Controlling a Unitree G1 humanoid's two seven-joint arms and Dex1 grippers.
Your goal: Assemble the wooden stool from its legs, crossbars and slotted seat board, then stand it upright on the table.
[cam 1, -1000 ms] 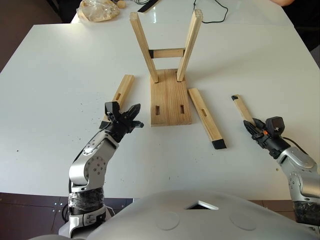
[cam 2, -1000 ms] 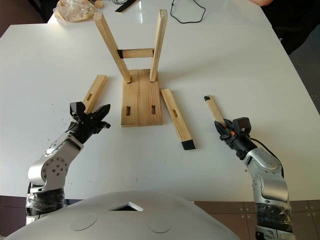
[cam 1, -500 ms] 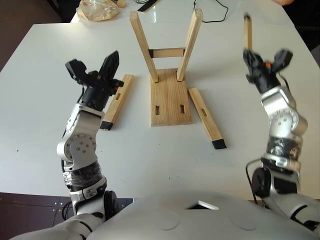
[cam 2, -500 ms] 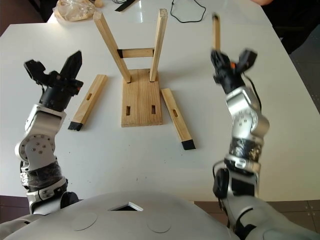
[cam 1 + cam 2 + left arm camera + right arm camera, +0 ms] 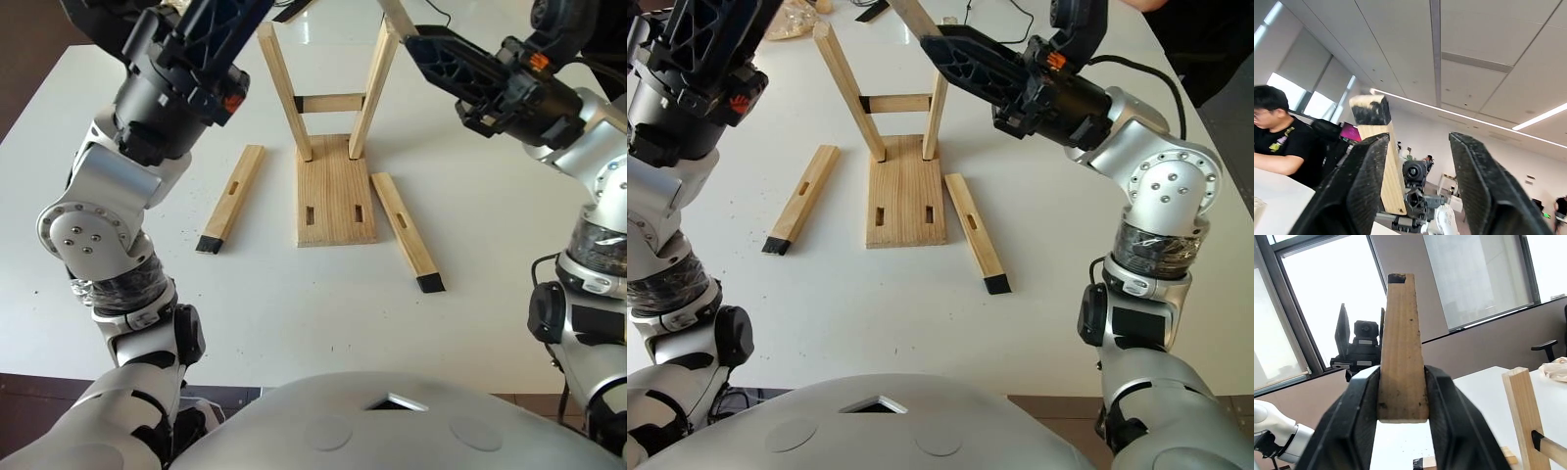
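Observation:
The slotted seat board [image 5: 333, 201] lies flat mid-table. Two legs [image 5: 282, 88] stand in its far end, joined by a crossbar [image 5: 329, 103]. A loose leg [image 5: 230, 194] lies to the board's left and another loose leg [image 5: 405, 231] to its right. My right gripper [image 5: 1400, 373] is raised above the table near the standing legs and is shut on a short wooden bar [image 5: 1400, 338], whose end [image 5: 911, 12] sticks out past the fingers [image 5: 970, 64]. My left gripper [image 5: 1418, 186] is held high on the left, open and empty, facing the right one.
A crumpled bag [image 5: 789, 20] and a black cable [image 5: 991, 20] lie at the table's far edge. Bare white tabletop [image 5: 294, 313] stretches in front of the board.
Both arms have swung up from the table toward the camera. The right one carried the wooden bar over to the standing legs; the left one rose empty.

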